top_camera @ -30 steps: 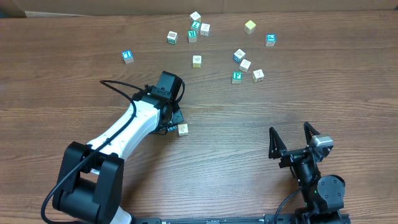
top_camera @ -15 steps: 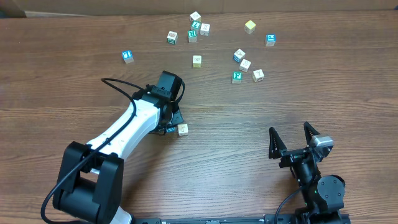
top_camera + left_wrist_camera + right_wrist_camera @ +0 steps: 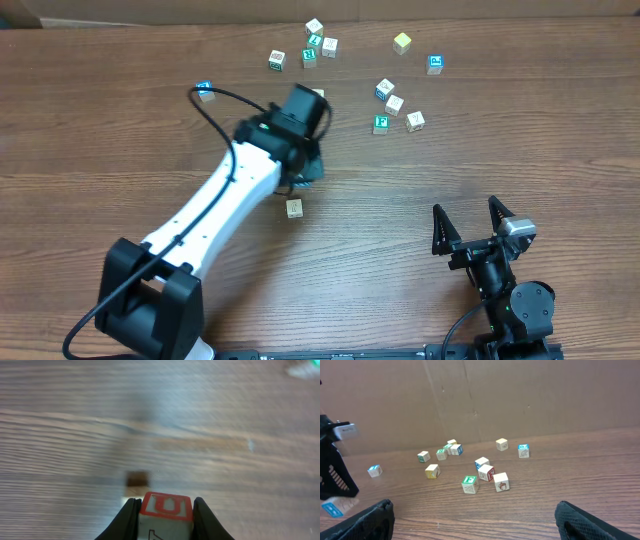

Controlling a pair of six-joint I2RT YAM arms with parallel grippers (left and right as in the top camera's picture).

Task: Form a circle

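Left end effector (image 3: 165, 502): narrow, clamped on the red-lettered cube (image 3: 166, 516), which hangs clear of the bench (image 3: 560, 160) with its shadow on the grain below; this wrist view is blurred.
Red-lettered cube: cream wood, square-edged, with a red-framed "U" on its top face.
Right end effector (image 3: 465, 208): fingers spread wide, holding nothing, at 5 o'clock.
Bench: brown wood grain, matte.
The circle (image 3: 315, 41): four tiny cream cubes packed close at 12 o'clock, some faces printed green; the ring is rough.
Other cubes (image 3: 394, 103): scattered from 11 to 1 o'clock.
Lone cube (image 3: 294, 208): cream, near the centre, apart from the left arm.
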